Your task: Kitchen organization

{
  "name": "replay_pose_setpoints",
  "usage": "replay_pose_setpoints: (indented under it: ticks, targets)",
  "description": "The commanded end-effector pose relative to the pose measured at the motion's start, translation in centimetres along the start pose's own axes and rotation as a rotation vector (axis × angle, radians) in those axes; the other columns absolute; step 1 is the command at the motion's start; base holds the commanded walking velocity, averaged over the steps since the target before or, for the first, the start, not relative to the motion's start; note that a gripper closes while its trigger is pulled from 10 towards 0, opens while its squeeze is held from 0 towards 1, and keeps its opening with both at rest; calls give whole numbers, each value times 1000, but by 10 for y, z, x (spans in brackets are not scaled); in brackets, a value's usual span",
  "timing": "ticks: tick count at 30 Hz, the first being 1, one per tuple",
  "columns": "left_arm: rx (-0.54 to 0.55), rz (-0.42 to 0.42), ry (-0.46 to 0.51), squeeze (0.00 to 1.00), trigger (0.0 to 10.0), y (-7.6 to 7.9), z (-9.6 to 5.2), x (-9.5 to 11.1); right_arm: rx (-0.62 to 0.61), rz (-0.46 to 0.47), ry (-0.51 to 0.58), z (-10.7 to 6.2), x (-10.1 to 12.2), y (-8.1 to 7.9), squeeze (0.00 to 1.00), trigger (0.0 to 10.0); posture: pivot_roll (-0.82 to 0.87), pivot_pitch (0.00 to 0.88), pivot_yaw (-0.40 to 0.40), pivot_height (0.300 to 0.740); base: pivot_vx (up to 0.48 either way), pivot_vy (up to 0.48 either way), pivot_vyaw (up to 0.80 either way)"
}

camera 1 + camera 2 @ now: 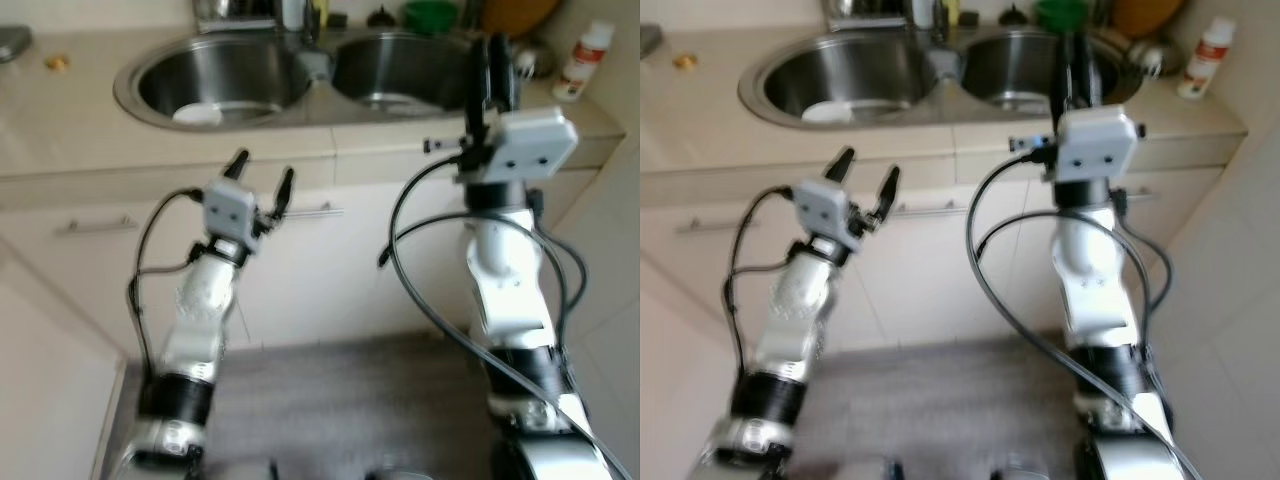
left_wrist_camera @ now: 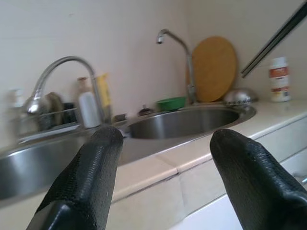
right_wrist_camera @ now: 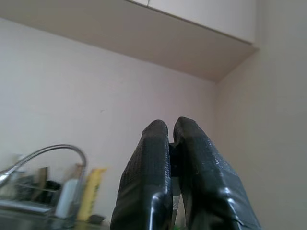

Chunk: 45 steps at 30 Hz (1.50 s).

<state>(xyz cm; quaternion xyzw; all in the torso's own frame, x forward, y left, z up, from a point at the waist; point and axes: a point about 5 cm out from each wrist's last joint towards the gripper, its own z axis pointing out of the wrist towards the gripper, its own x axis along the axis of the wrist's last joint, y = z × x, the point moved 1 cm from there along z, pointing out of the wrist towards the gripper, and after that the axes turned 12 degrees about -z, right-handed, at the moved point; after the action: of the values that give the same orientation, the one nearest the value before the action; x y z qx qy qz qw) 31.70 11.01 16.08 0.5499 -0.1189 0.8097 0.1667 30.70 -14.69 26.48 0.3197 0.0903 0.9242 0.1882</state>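
My left hand [image 1: 262, 172] is spread wide, empty, before the bench [image 1: 60, 120]. My right hand [image 1: 493, 62], pressed shut on nothing, is raised over the sink [image 1: 150, 70]. A white dish [image 1: 197, 114] lies in the left basin: probably rigid, wet-slick, breakable; grip its rim.

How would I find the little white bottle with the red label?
Start at the double steel sink in the beige counter and go past its right-hand bowl to the counter's far right corner. The small white plastic bottle stands upright there, by the wall. Its white cap and red label mark it out from the nearby shiny metal bowl.
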Motion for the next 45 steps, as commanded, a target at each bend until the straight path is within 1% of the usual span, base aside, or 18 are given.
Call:
replay_pose_setpoints:
  ticks: [1, 3, 11, 36, 41, 42, 45]
  targets:
    - [27, 22, 10, 0, 10000, -11, -2, 4, 16, 8, 25, 3, 6, -8, 0, 10000, 171, 0, -42, 740, 277, 0, 0]
    - [28, 23, 12, 0, 10000, -11, -2, 4, 28, 2, 19, 3, 5, -9, 0, 10000, 171, 0, -42, 740, 296, 0, 0]
    - [29, 26, 13, 0, 10000, -12, -2, 5, 23, 2, 14, 2, 4, -9, 0, 10000, 172, 0, -42, 740, 299, 0, 533]
    - [26, 23, 8, 0, 10000, -10, -3, 2, 28, 8, -27, -2, -2, -14, 0, 10000, 175, 0, -44, 740, 297, 0, 0]
    - [28, 22, 7, 0, 10000, -10, -3, 2, 57, -27, -102, -4, -14, -18, 0, 10000, 175, 0, -44, 740, 113, 0, 0]
    - [27, 21, 8, 0, 10000, -10, -3, 2, 71, 3, -146, -4, -21, -21, 0, 10000, 177, 0, -44, 740, 0, 0, 0]
    - [26, 20, 9, 0, 10000, -9, -3, 2, 94, 36, -200, -5, -28, -24, 0, 10000, 176, 0, -44, 740, 0, 0, 0]
